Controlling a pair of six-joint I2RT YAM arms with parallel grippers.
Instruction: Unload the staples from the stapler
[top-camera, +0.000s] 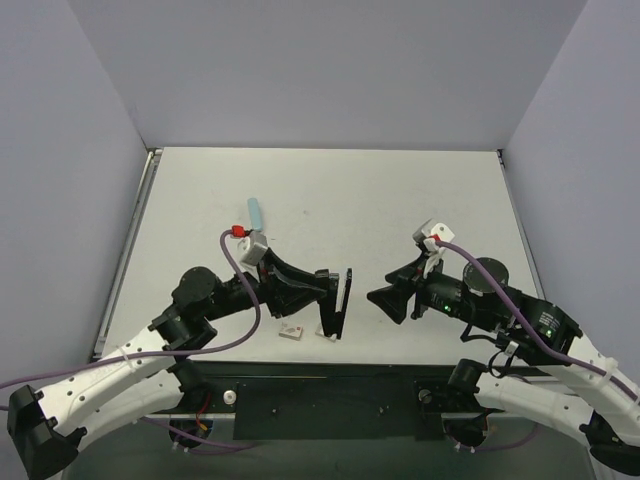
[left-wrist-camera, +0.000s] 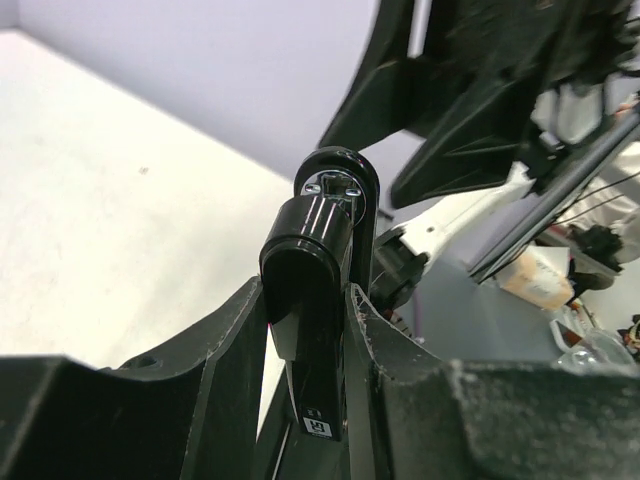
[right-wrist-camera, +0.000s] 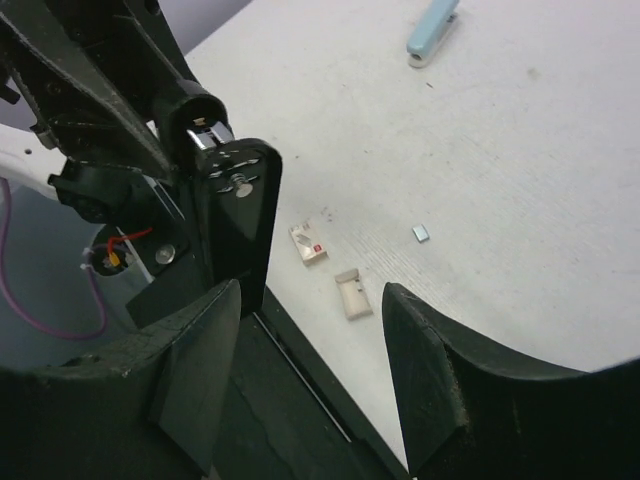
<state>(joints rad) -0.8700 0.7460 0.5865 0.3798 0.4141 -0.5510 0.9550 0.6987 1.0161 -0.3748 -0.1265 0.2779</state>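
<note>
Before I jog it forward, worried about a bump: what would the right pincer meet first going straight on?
Probably the stapler, held by the left pincer just ahead of the open right pincer. Exact depth is unclear.

- The stapler (top-camera: 344, 301) is slim and glossy black with rounded ends, and bright metal shows at its upper tip.
- Its two arms sit close together.
- It stands nearly upright, off the surface, clamped between the left gripper (left-wrist-camera: 312, 335) fingers.
</note>
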